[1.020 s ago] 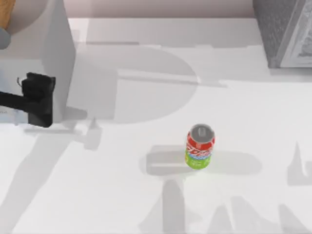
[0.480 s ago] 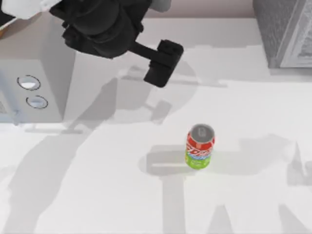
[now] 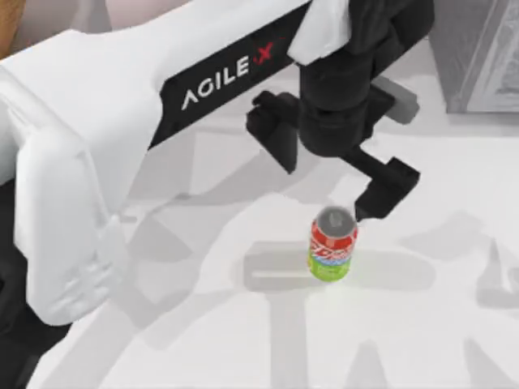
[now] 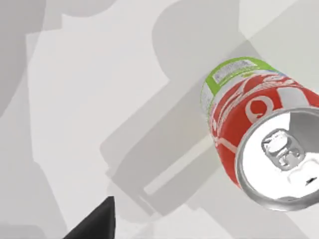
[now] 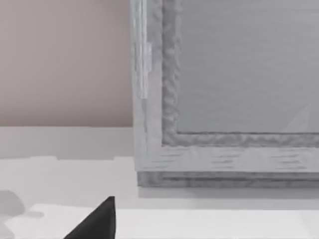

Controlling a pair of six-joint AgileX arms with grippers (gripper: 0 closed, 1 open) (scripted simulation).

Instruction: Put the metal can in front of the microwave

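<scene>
The metal can (image 3: 332,243) stands upright near the table's middle, with a silver top, a red band and a green band. My left gripper (image 3: 324,188) hovers just behind and above it, open, with one dark finger (image 3: 274,134) to the can's left and the other to its right. Nothing is between the fingers. In the left wrist view the can (image 4: 249,129) lies close below, apart from a dark fingertip (image 4: 94,225). My left arm's white body (image 3: 122,121) hides the microwave. One dark fingertip (image 5: 97,221) of my right gripper faces a grey box.
A darker speckled grey box (image 3: 478,57) stands at the back right corner, large in the right wrist view (image 5: 224,99). An orange object (image 3: 8,20) peeks out at the back left. Bare table lies in front of and right of the can.
My left arm has swung from the far left across the table to the right, bringing its open gripper over the can. The can has not moved.
</scene>
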